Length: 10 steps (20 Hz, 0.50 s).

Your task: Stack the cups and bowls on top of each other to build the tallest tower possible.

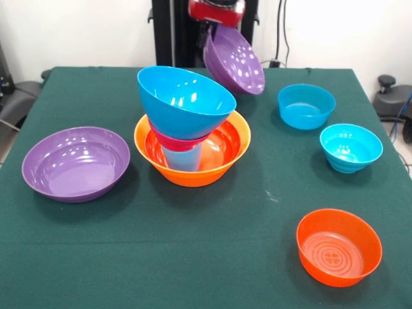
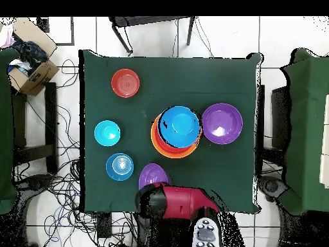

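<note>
Overhead, the pincer [image 1: 207, 33] is closed on a tilted purple bowl's [image 1: 235, 61] rim, holding it aloft.

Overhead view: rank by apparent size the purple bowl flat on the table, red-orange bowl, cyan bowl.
1. Purple bowl flat on the table, clearly largest.
2. Red-orange bowl and cyan bowl: too alike to rank.

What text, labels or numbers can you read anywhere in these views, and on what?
None can be read.
Red-orange bowl: a moulded ring-and-cross pattern on its floor, no letters.
Cardboard box beside the table: no legible print.
Tower and the purple bowl at the pincer: plain.
</note>
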### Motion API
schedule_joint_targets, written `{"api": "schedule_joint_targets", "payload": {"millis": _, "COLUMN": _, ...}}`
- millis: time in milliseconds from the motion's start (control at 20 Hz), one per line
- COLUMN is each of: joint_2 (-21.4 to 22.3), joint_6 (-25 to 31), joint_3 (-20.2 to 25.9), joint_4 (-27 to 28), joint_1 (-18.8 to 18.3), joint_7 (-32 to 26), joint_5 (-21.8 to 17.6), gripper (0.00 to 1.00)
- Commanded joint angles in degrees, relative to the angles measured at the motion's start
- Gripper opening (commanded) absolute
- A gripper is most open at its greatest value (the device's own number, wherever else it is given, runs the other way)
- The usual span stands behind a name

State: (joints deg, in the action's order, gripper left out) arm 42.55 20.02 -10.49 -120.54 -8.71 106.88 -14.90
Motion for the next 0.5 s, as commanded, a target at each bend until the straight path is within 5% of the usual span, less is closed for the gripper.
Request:
{"api": "schedule_joint_targets", "payload": {"millis": 50, "joint_2": 6.1, "joint_6": 9.7, "joint_3": 5.6, "joint_4": -3.2, "joint_1": -2.4, "joint_7": -5.0, "joint_5": -3.8, "gripper": 0.00}}
{"api": "schedule_joint_targets", "payload": {"millis": 500, "joint_2": 12.3, "joint_6": 5.1, "joint_3": 23.0, "joint_4": -5.8, "joint_1": -13.7, "joint_7": -10.3, "joint_5": -0.6, "gripper": 0.00}}
